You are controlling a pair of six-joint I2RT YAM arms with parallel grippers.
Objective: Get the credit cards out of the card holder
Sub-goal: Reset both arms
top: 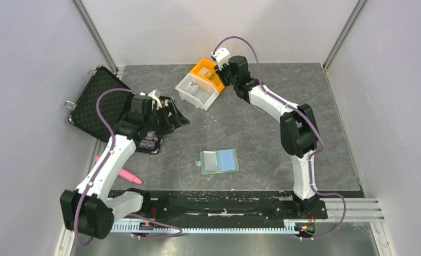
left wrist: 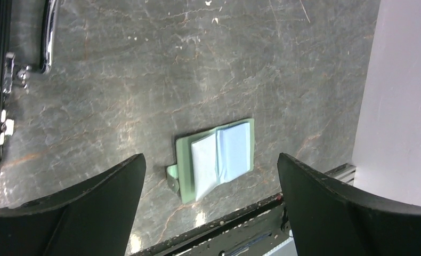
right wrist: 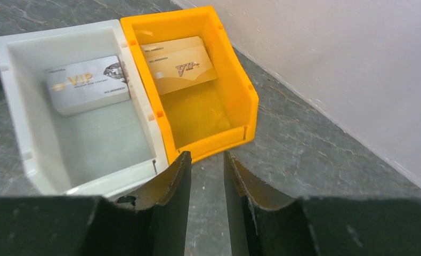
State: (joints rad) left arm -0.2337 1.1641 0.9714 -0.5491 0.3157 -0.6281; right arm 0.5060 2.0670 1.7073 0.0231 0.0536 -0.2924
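Note:
The card holder (top: 219,161) lies open and flat on the table in front of the arms, a pale green bifold with a side tab. Its right pocket shows a blue card (top: 228,159), its left a pale one (top: 210,161). The left wrist view looks down on the card holder (left wrist: 183,160) from well above. My left gripper (top: 163,114) (left wrist: 209,160) hangs over the table beside the black case, open wide and empty. At the bins, my right gripper (top: 219,69) (right wrist: 207,154) has its jaws a narrow gap apart, nothing between them. A gold credit card (right wrist: 179,64) lies in the orange bin, a silver one (right wrist: 87,84) in the white bin.
The orange bin (top: 208,72) (right wrist: 240,80) and white bin (top: 197,92) (right wrist: 32,149) stand side by side at the back. A black foam-lined case (top: 99,104) lies open at the left. A pink pen (top: 126,174) lies near the left arm. Walls close in both sides.

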